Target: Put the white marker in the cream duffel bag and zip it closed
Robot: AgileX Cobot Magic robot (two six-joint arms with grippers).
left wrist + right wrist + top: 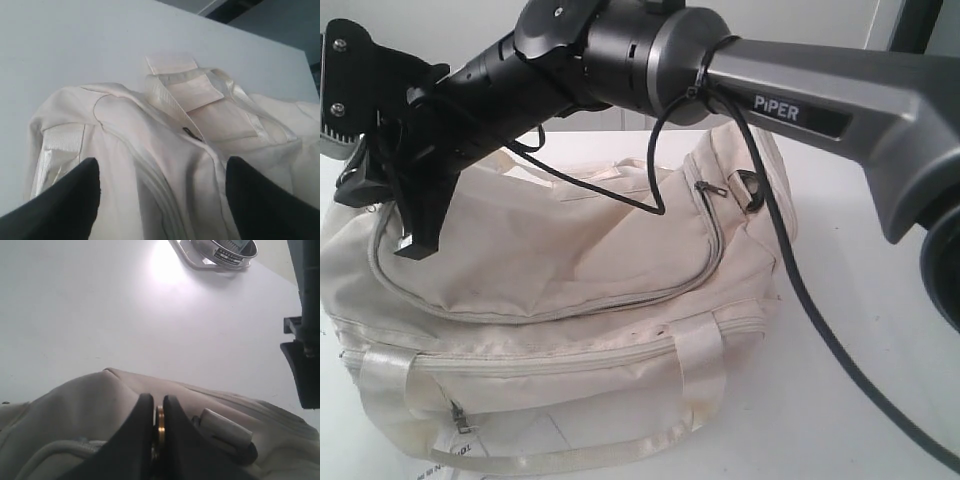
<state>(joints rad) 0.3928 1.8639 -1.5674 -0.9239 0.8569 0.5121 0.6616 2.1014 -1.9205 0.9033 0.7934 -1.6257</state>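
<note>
Finding the cream duffel bag (570, 250) resting on the white table (860, 280), filling the lower left and centre of the exterior frame, with the curved top zip (620, 302) looking closed along its visible length. Seeing a black arm (620, 50) lying across the top of that frame, from the right edge to the upper left. Pinching a brass-coloured metal piece (160, 425) with the right gripper (159, 407), fingers pressed tight on it. Holding the left gripper (162, 172) spread wide above one end of the bag, gripping nothing, near a shiny strap handle (162, 92). Not finding the white marker in any view.
</note>
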